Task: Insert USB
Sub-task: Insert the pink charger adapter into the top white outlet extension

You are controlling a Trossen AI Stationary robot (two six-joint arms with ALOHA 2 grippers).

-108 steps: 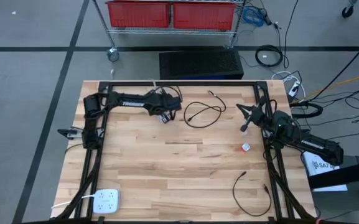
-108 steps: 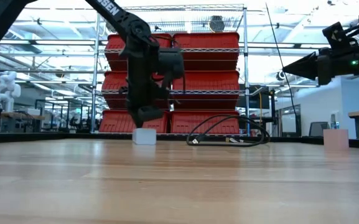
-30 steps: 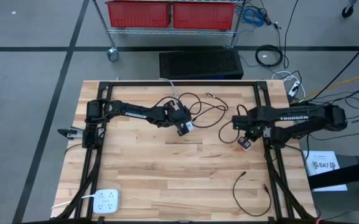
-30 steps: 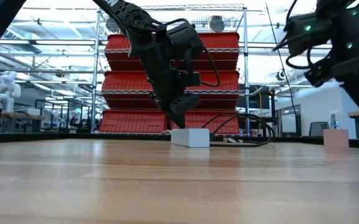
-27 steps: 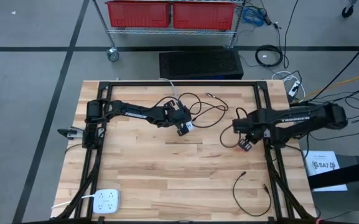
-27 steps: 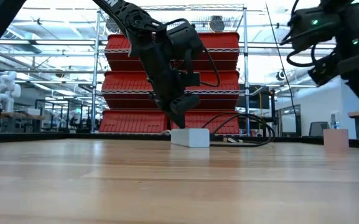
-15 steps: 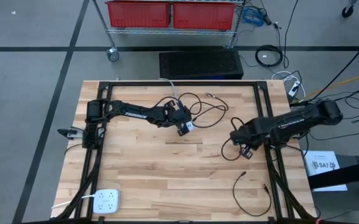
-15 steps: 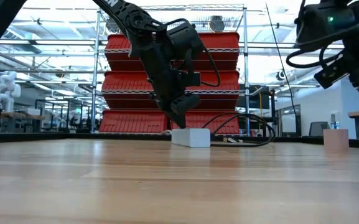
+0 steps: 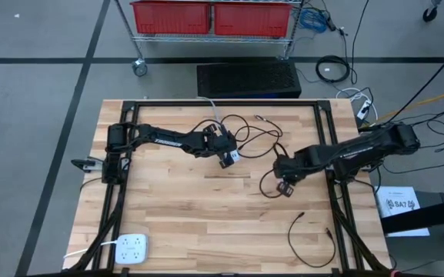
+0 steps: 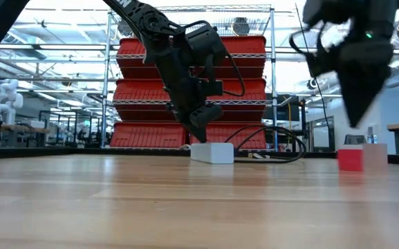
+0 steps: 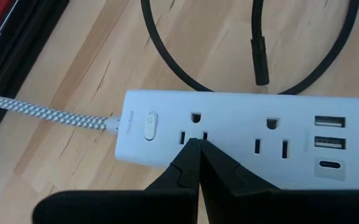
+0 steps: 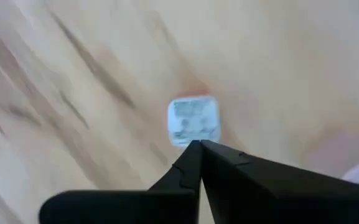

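My white power strip [image 11: 241,134] lies flat on the wooden table [image 9: 206,208], a little toward twelve o'clock from the table's middle in the high view. In my left wrist view its long axis runs from the braided white cord [image 11: 42,112] at one end to the stacked USB ports [image 11: 330,137] at the other; the socket face looks up at my camera. In the high view the strip [image 9: 233,156] is too small for me to tell how it is turned.

My left gripper [image 11: 198,144] has its fingers pressed together, pinching nothing. The tips sit over the strip's first outlet; in the low view they [image 10: 200,135] hang just above the white block [image 10: 211,152], and I cannot tell whether they touch it.

A black cable [image 9: 245,131] curls on the table at about two o'clock from the strip, and one of its plug ends [image 11: 261,59] lies just beside the strip's long edge, pointing at it.

My right gripper [image 9: 282,177] is at about four o'clock from the strip, well apart from it. Its fingers [image 12: 198,152] are pressed together too, holding nothing, with the tips aimed at a small square block [image 12: 193,121] on the wood. In the low view that block [image 10: 350,159] shows red and stands on the table below the blurred gripper
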